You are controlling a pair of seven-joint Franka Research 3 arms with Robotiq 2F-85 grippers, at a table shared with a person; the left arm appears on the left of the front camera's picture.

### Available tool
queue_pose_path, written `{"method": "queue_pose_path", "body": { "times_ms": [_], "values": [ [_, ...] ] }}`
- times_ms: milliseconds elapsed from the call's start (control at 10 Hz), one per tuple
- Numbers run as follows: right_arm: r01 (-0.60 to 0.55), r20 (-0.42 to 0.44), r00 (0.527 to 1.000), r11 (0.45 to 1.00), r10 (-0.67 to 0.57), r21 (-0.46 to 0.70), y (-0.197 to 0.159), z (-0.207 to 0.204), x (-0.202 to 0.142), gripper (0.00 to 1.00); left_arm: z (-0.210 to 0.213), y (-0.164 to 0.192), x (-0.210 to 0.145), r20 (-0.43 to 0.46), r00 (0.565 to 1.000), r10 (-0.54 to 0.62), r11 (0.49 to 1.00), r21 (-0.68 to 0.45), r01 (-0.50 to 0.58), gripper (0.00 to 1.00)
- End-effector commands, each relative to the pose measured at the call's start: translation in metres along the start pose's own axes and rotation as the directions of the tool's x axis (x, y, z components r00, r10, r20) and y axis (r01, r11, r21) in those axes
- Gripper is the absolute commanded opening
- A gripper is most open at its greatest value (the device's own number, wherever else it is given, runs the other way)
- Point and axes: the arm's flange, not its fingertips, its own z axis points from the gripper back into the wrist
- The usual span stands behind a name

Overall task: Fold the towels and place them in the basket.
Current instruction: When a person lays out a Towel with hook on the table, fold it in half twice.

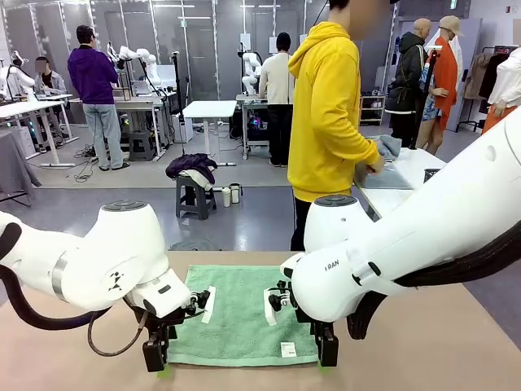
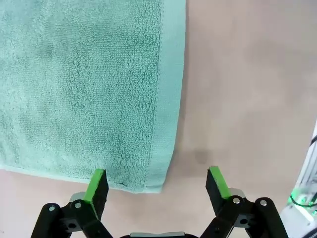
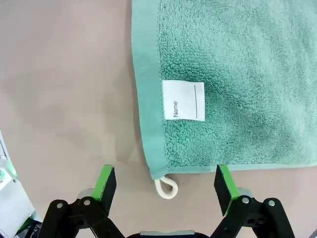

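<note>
The white tag (image 3: 183, 99) on the towel (image 3: 242, 64) reads "Name".

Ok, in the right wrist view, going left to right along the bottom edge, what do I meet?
Green finger pad → white cord loop at the mint-green towel corner → the other green finger pad.

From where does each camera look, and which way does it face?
Front view: between the arms, facing across the table toward a person; the left arm and right arm show.
Left wrist view: on that wrist, facing down past the open left pincer at the towel's corner.
Right wrist view: likewise, past the open right pincer at the corner with the tag.
All share the towel.
</note>
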Motion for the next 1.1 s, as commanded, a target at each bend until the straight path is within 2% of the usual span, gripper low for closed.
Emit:
{"method": "queue_pose_path", "body": {
  "times_ms": [0, 300, 400, 500, 600, 700, 800, 900, 1000],
  "values": [
    [0.034, 0.013, 0.999, 0.999, -0.034, -0.029, 0.0071, -0.0071, 0.0039, 1.0, -0.0003, 0.0063, 0.0034, 0.034, 0.999, 0.007, 1.0, -0.016, -0.006, 1.0],
    [0.041, 0.023, 0.999, 0.999, -0.04, -0.019, 0.0071, -0.0131, 0.004, 1.0, -0.0021, 0.0073, 0.0015, 0.029, 1.0, 0.009, 1.0, -0.027, -0.009, 1.0],
    [0.041, 0.026, 0.999, 0.999, -0.041, -0.017, 0.0074, -0.0136, 0.0039, 1.0, -0.0025, 0.0075, 0.0018, 0.027, 1.0, 0.012, 0.999, -0.03, -0.011, 0.74],
    [0.043, 0.026, 0.999, 0.999, -0.042, -0.013, 0.0068, -0.0138, 0.0035, 0.87, -0.0044, 0.0079, 0.0028, 0.014, 1.0, 0.004, 1.0, -0.031, -0.003, 0.52],
    [0.044, 0.028, 0.999, 0.999, -0.044, -0.012, 0.0056, -0.0142, 0.0026, 0.65, -0.0072, 0.0091, 0.002, 0.0, 1.0, 0.005, 0.999, -0.033, -0.005, 0.14],
    [0.042, 0.026, 0.999, 0.999, -0.041, -0.013, 0.0058, -0.0142, 0.0024, 0.4, -0.0069, 0.009, 0.002, -0.005, 1.0, 0.006, 0.999, -0.033, -0.006, 0.0],
    [0.04, 0.025, 0.999, 0.999, -0.04, -0.015, 0.0059, -0.0134, 0.0025, 0.05, -0.0048, 0.008, 0.0024, -0.005, 1.0, 0.002, 1.0, -0.029, -0.002, 0.0],
    [0.04, 0.025, 0.999, 0.999, -0.039, -0.016, 0.006, -0.0123, 0.0032, 0.0, -0.0028, 0.0073, 0.0033, -0.007, 1.0, -0.002, 1.0, -0.026, 0.001, 0.0],
    [0.043, 0.025, 0.999, 0.999, -0.043, -0.017, 0.0055, -0.0118, 0.0031, 0.0, -0.0034, 0.0078, 0.0022, -0.01, 1.0, -0.002, 1.0, -0.026, 0.002, 0.03]
  ]
}}
